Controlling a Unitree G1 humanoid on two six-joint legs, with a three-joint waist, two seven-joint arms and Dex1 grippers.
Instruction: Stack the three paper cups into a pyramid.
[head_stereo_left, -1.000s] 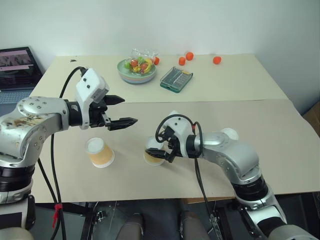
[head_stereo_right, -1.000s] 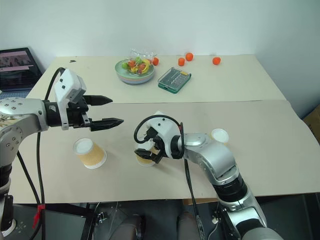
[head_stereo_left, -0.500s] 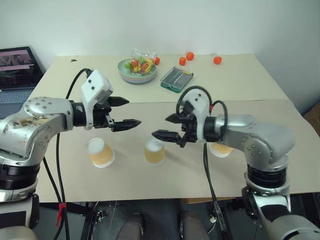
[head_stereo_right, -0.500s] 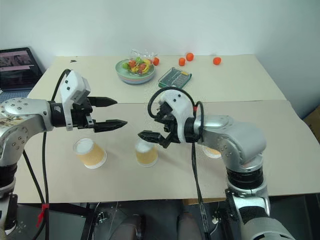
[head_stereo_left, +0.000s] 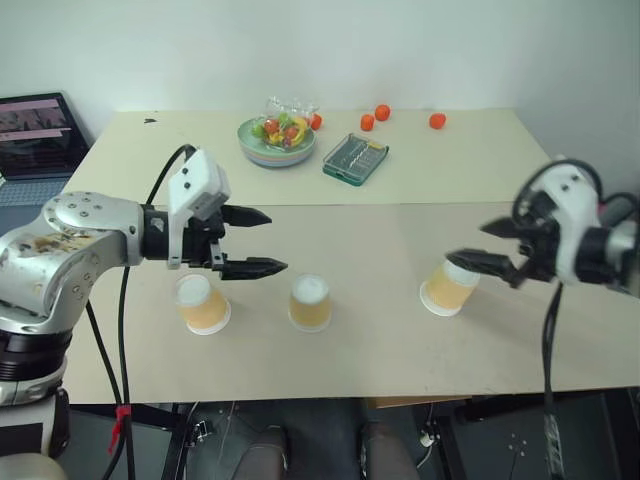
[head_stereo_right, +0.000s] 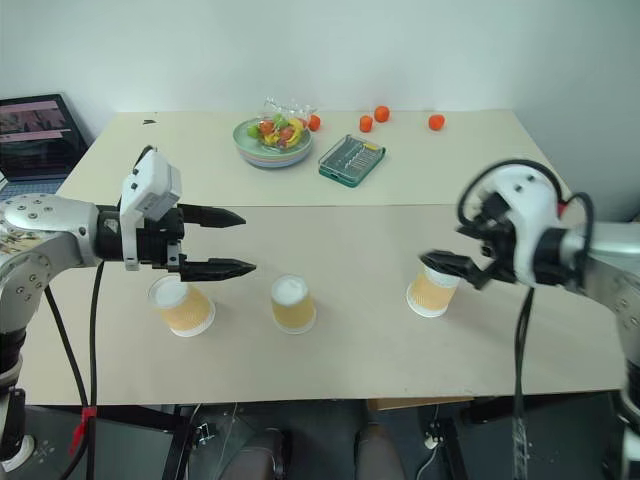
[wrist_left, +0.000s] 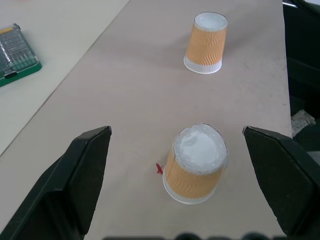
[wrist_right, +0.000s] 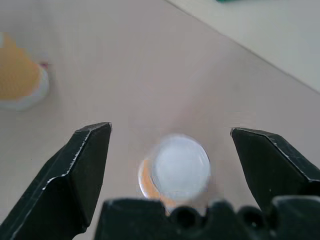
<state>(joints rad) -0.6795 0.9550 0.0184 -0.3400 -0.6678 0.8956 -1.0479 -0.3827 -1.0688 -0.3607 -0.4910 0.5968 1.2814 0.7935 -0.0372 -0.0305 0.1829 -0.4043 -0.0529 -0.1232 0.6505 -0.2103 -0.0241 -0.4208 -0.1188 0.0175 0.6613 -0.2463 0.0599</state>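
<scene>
Now three cups stand inverted along the table's (head_stereo_left: 560, 330) near edge: middle cup (head_stereo_left: 310, 303), left cup (head_stereo_left: 201, 303) beside it, right cup (head_stereo_left: 448, 287) well apart. Left gripper (head_stereo_left: 258, 241) and right gripper (head_stereo_left: 485, 246) hover spread, empty.

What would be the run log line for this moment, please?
cups: three upside down, apart, unstacked | left gripper: open, empty | right gripper: open, over right cup | pyramid: not started

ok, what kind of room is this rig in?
Probably a lab or office test bench: plain tables against a bare white wall, a laptop at one side, and staged props such as paper cups, a fruit bowl and a bit case.
</scene>
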